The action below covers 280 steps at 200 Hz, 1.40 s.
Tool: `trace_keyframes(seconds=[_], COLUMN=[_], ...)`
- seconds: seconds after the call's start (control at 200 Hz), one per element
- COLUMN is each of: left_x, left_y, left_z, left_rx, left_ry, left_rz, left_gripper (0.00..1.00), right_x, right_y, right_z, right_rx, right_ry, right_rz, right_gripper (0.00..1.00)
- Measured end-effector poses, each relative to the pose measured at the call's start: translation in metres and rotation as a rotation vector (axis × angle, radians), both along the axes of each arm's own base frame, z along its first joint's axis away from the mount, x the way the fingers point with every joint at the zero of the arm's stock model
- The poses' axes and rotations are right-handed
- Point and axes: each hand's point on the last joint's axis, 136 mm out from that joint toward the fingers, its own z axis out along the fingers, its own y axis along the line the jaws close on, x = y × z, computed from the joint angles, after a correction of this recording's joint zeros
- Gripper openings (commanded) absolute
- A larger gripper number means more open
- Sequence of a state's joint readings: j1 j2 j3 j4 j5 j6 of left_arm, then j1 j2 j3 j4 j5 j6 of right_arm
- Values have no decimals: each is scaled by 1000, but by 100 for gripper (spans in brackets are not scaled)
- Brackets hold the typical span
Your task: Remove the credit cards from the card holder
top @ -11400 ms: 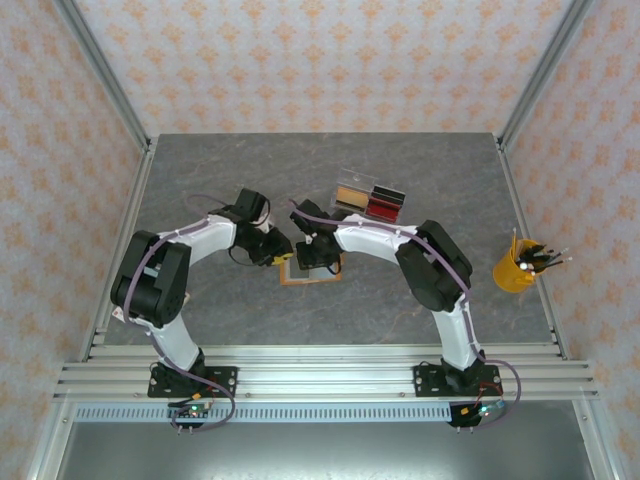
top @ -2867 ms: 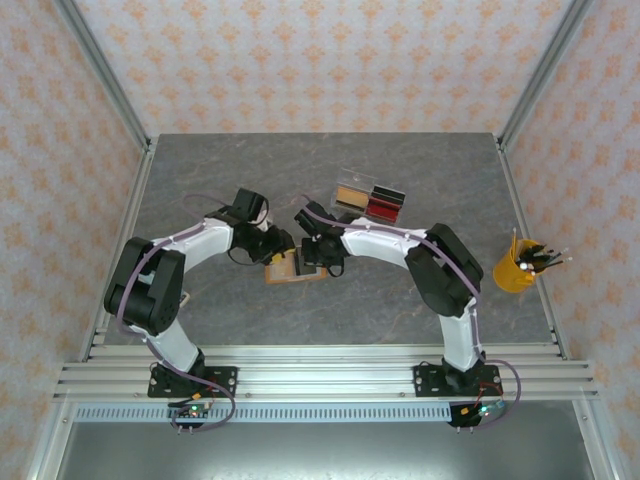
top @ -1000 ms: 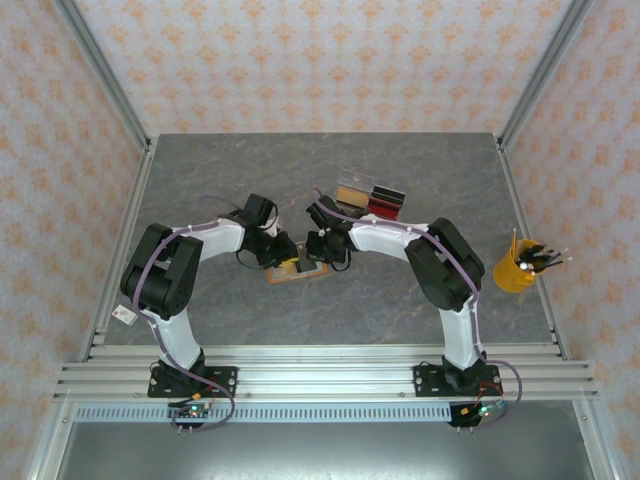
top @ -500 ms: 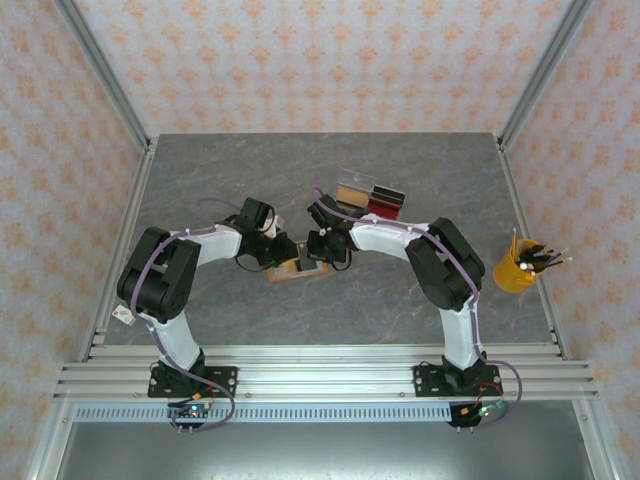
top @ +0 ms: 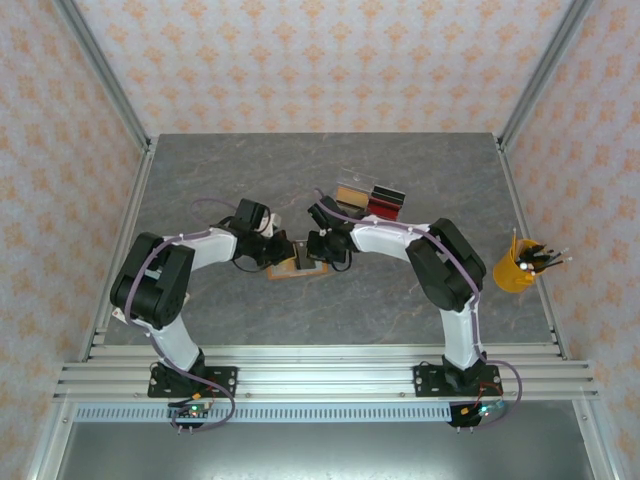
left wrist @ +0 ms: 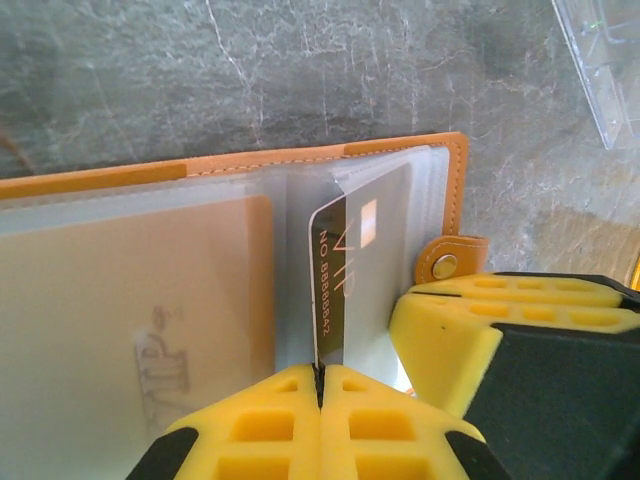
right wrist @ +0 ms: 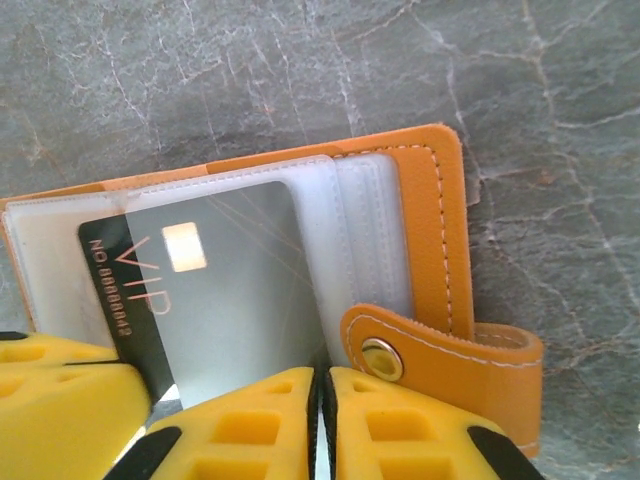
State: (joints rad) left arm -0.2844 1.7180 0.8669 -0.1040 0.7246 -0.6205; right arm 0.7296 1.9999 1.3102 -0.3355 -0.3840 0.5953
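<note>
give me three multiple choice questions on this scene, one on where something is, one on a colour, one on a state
1. Where does the yellow cup stand?
A) by the right edge of the table
B) between the two arm bases
C) at the far left corner

2. What colour is the cover of the card holder?
A) blue
B) orange
C) green

3. What is the left gripper doing?
A) standing wide open
B) shut on a pen
C) shut on the edge of a credit card

Answers:
1 A, since the top view puts the cup far over on the right side.
2 B, since both wrist views show an orange stitched cover.
3 C, since the left wrist view shows it closed with the card's edge pinched in it.
</note>
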Motion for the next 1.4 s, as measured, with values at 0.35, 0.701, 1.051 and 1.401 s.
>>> trace_keyframes(seconds=[0.35,0.701,1.051,1.401], left_x=[-7,-20,-26,-23], left_y=[21,37,27,7], left_z=[14,49,110,148], left_rx=[71,107,-24,-219], left_ry=[-24,-67,-190,-200], left_rz=[19,53,50,70], left_gripper=[0,0,0,0], right_x=[0,-9,15,9], right_y=[-1,0,2,26], right_z=[1,24,107,154], right_rx=[10,133,507,811], right_ry=[-8,-17,-167,-144], right_rz=[-8,25,21,74], right_gripper=[14,34,76,70])
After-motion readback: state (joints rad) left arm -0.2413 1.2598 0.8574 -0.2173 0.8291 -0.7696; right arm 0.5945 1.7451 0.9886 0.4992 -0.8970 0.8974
